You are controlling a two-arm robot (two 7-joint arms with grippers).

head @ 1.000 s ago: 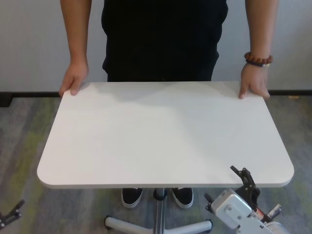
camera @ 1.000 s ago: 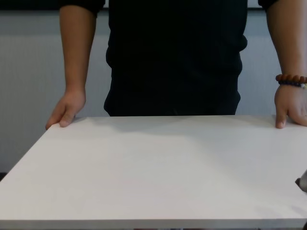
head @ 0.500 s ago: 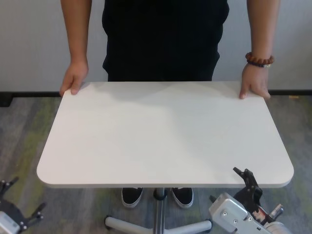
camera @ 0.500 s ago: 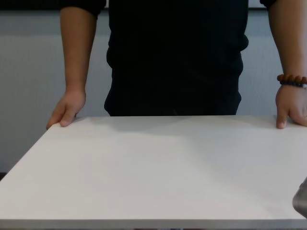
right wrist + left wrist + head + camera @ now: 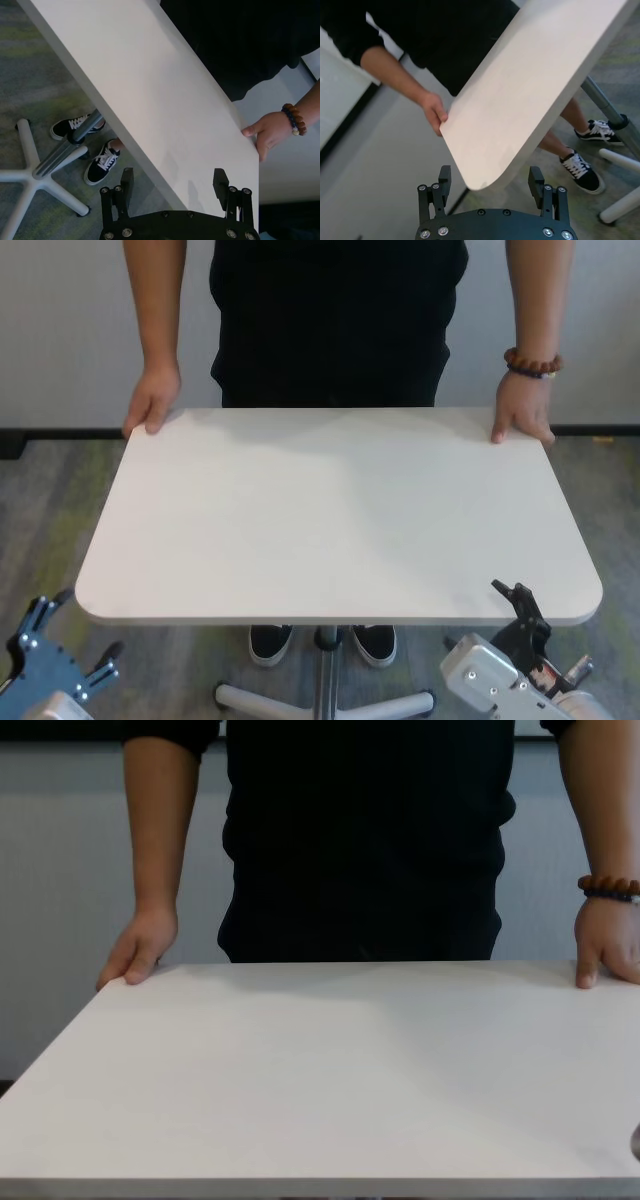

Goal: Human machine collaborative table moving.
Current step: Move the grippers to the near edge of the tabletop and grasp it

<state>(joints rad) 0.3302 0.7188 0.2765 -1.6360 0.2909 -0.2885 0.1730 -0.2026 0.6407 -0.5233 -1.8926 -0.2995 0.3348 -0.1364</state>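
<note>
The white table (image 5: 340, 510) stands in front of me; it also shows in the chest view (image 5: 330, 1070). The human (image 5: 340, 320) in a black shirt stands at its far side with one hand (image 5: 152, 400) on each far corner and a bead bracelet (image 5: 531, 363) on one wrist. My left gripper (image 5: 70, 635) is open, low, just before the near left corner (image 5: 480, 170). My right gripper (image 5: 548, 635) is open, just before the near right corner (image 5: 220, 150). In the left wrist view the corner lies between the spread fingers (image 5: 444, 176) (image 5: 127, 177), in the right one the table's near edge. I cannot tell whether they touch it.
Under the tabletop are the metal pole leg (image 5: 326, 670) and the white star base (image 5: 30, 175). The human's black-and-white shoes (image 5: 271, 642) stand close behind the pole. The floor is grey-green carpet, with a pale wall behind the human.
My left gripper has moved further into the head view at the lower left, toward the near left corner. My right gripper has shifted slightly right. The table and the human's hands have not moved.
</note>
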